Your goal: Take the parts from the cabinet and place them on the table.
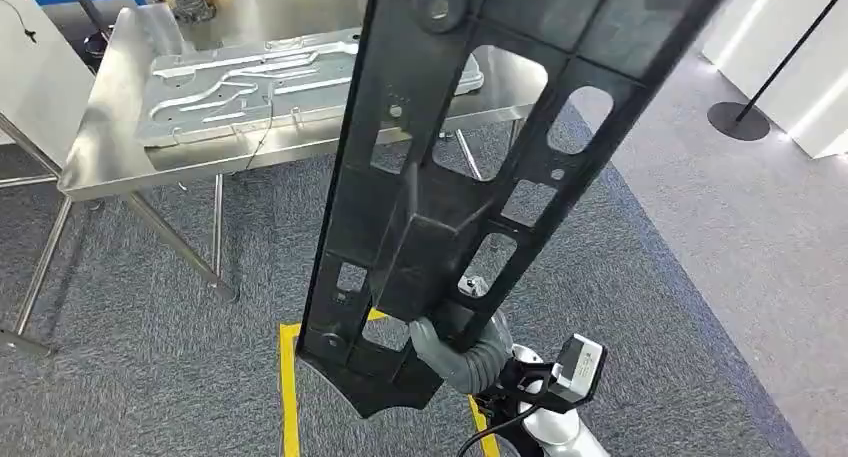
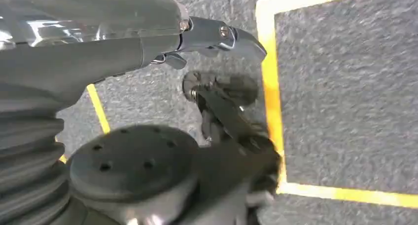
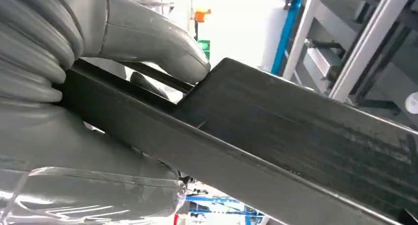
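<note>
Steel table (image 1: 100,167) on grey carpet (image 1: 150,377); embossed metal panel (image 1: 250,82) flat on top, near front edge. Yellow tape square (image 1: 289,397) on carpet.

head: high, looking down | wrists: close (both turned)

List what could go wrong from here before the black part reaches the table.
1. The right hand grips the long black part near its lower end only, so it may tip or slip.
2. Its upper end rises in front of the steel table, where a silver panel already lies; it might strike either.
</note>
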{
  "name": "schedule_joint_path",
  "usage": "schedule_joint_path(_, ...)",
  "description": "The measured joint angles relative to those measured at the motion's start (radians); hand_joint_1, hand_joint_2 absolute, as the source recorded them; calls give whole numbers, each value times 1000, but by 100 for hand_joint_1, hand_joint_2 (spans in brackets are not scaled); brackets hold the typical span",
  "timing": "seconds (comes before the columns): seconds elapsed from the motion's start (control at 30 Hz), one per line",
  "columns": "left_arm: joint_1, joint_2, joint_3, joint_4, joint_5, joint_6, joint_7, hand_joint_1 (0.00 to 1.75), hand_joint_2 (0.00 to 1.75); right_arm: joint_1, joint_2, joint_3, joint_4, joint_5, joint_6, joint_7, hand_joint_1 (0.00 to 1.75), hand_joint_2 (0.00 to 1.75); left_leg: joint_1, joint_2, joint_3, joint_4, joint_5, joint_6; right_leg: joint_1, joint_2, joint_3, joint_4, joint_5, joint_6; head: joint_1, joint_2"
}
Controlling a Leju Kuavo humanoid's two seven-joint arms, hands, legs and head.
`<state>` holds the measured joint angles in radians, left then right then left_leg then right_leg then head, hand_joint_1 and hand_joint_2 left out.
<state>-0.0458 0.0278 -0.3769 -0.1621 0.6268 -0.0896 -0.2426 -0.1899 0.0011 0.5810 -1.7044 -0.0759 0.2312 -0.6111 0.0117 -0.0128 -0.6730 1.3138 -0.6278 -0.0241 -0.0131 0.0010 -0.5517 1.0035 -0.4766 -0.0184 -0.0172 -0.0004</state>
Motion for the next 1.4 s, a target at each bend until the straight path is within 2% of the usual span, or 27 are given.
schedule_joint_path(0.03, 1, 0, 0, 0, 0, 0, 0, 0, 175, 1, 0, 0, 0, 0, -1, 0, 175, 175, 1, 1, -27, 12, -12, -3, 0, 1, 11, 0, -9, 0, 0, 0)
schedule_joint_path(0.07, 5, 1, 0, 0, -1, 0, 1, 0, 175, 1, 0, 0, 0, -1, -2, 0, 175, 175, 1, 3, -32, -20, 6, -2, 0, 2, 25, 0, -19, 2, 0, 0)
schedule_joint_path(0.1, 6, 2, 0, 0, -1, 0, 0, 0, 175, 0, 0, 0, 0, -3, -2, 0, 175, 175, 1, 5, -19, -86, 51, 0, 0, 3, 41, 0, -31, 4, 0, 0)
schedule_joint_path(0.17, 6, 5, 0, 0, -1, 0, 0, 0, 175, -1, 0, 0, 0, -8, -1, 0, 175, 175, 1, 8, 23, -245, 187, 9, 0, 0, 69, 0, -54, 11, 0, 0)
schedule_joint_path(0.2, 9, 6, 0, 1, -2, 0, 0, 0, 175, -2, 0, 0, 1, -10, -1, 0, 175, 175, -4, 11, 23, -276, 226, 14, 3, -1, 81, 5, -65, 17, 0, 0)
schedule_joint_path(0.23, 7, 6, 0, 1, -2, 0, 0, 0, 175, -4, 0, 0, 3, -11, -1, -2, 175, 175, -8, 11, 26, -275, 199, 21, 5, 1, 78, -2, -71, 26, 0, 0)
schedule_joint_path(0.27, 4, 6, 0, 0, -3, 0, 0, 0, 175, -5, 0, 0, 3, -12, -1, -1, 175, 175, -10, 10, 31, -276, 214, 28, 5, 1, 82, -9, -77, 33, 0, 0)
schedule_joint_path(0.37, 6, 6, 0, 0, -5, 3, -2, 0, 175, -7, 0, 1, 3, -12, -3, -1, 175, 175, -2, 6, 57, -292, 206, 45, 4, 0, 74, 41, -62, 50, 0, 0)
schedule_joint_path(0.43, 3, 7, -1, 0, -10, 4, -4, 0, 175, -9, 0, 1, 3, -10, -15, -2, 175, 175, -2, 5, 71, -294, 194, 57, 3, 0, -8, 178, -88, 51, 0, 0)
schedule_joint_path(0.5, 4, 9, -1, 0, -11, 6, -5, 0, 175, -8, -1, 1, 5, 8, -31, -1, 175, 175, -5, -1, 83, -294, 178, 60, 2, 0, -102, 294, -158, 57, 0, 0)
schedule_joint_path(0.53, 4, 9, -1, 0, -11, 6, -6, 0, 175, -7, -2, 1, 8, 12, -37, 0, 175, 175, -6, -9, 92, -294, 170, 60, 1, 0, -132, 312, -182, 58, 0, 0)
schedule_joint_path(0.57, 5, 9, -1, 0, -11, 6, -6, 0, 175, -6, -2, 1, 10, 18, -43, 1, 175, 175, -7, -14, 104, -294, 161, 60, 1, 0, -141, 293, -179, 59, 0, 0)
schedule_joint_path(0.63, 3, 9, -1, 0, -11, 5, -6, 0, 175, -6, -2, 1, 11, 26, -51, 2, 175, 175, -11, -27, 134, -294, 142, 59, 3, 2, -118, 172, -92, 52, 0, 0)
schedule_joint_path(0.7, 4, 6, -2, 1, -11, 4, -7, 0, 175, -6, -3, 1, 12, 29, -49, 0, 175, 175, -13, -34, 161, -291, 121, 55, 13, 7, -97, 33, 68, 27, 0, 0)
schedule_joint_path(0.73, 4, 7, -2, 1, -11, 3, -7, 0, 175, -7, -3, 3, 12, 24, -46, -2, 175, 175, -13, -44, 160, -296, 114, 48, 17, 7, -93, 31, 37, 27, 1, 0)
schedule_joint_path(0.77, 6, 8, -2, 1, -10, 2, -6, 0, 175, -9, -3, 3, 9, 20, -42, -3, 175, 175, -11, -43, 160, -304, 107, 39, 20, 7, -88, 30, 49, 20, -1, 0)
schedule_joint_path(0.87, 4, 11, -2, 1, -7, 2, -5, 0, 175, -11, 0, 3, 2, 17, -35, -3, 175, 175, -11, -30, 175, -277, 105, 25, 10, 8, -48, 1, 42, 7, 0, 0)
schedule_joint_path(0.9, 2, 10, -2, 1, -6, 0, -5, 0, 175, -15, 0, 3, 2, 17, -33, -3, 175, 175, -12, -11, 158, -232, 104, 21, 10, 7, -34, -4, 36, 0, -1, 0)
schedule_joint_path(0.93, 1, 10, -2, 1, -4, -2, -5, 0, 175, -18, 0, 3, 2, 17, -32, -3, 175, 175, -9, -5, 117, -161, 86, 16, 9, 5, -25, -5, 29, -4, 0, 0)
schedule_joint_path(1.03, -2, 10, -2, 1, -1, 0, -4, 0, 175, -16, 0, 3, 4, 17, -30, -2, 175, 175, 3, -1, -7, 4, 1, -2, 9, 4, 0, -5, 3, -3, 0, 0)
schedule_joint_path(1.07, -1, 10, -2, 1, -1, 0, -3, 0, 175, -16, 0, 3, 5, 16, -29, -2, 175, 175, 6, 0, -23, -2, 10, -4, 7, 5, 13, -5, -7, -1, 0, 0)
schedule_joint_path(1.1, 2, 10, -2, 1, 0, 0, -2, 0, 175, -16, 0, 3, 6, 14, -29, -2, 175, 175, 8, 2, -18, -51, 42, -5, 5, 7, 28, -5, -18, 2, 0, 0)
schedule_joint_path(1.2, 7, 10, -2, 1, 0, 2, -1, 0, 175, -17, 0, 3, 6, 7, -26, -2, 175, 175, 12, 12, 33, -280, 239, -8, 1, 4, 71, -5, -55, 18, 0, 0)
schedule_joint_path(1.23, 7, 10, -2, 2, 0, 2, 0, 0, 175, -18, 0, 3, 8, 6, -24, -2, 175, 175, 3, 13, 30, -280, 208, -2, 2, 6, 79, -1, -63, 26, 0, 0)
schedule_joint_path(1.3, 3, 10, -2, 1, 0, 3, 0, 0, 175, -18, 0, 3, 6, 6, -23, -2, 175, 175, 1, 9, 35, -281, 213, 18, 3, 4, 85, -5, -70, 43, 0, 0)
schedule_joint_path(1.37, 6, 10, -2, 1, 0, 7, -3, 0, 175, -18, 0, 3, 5, 5, -20, -2, 175, 175, 4, 6, 54, -287, 209, 28, 1, 4, 86, 4, -69, 52, -1, 0)
schedule_joint_path(1.4, 6, 10, -2, 1, -1, 10, -5, 0, 175, -19, 0, 3, 3, 5, -20, -2, 175, 175, 5, 7, 66, -292, 204, 36, -1, 4, 69, 49, -68, 55, 0, 0)
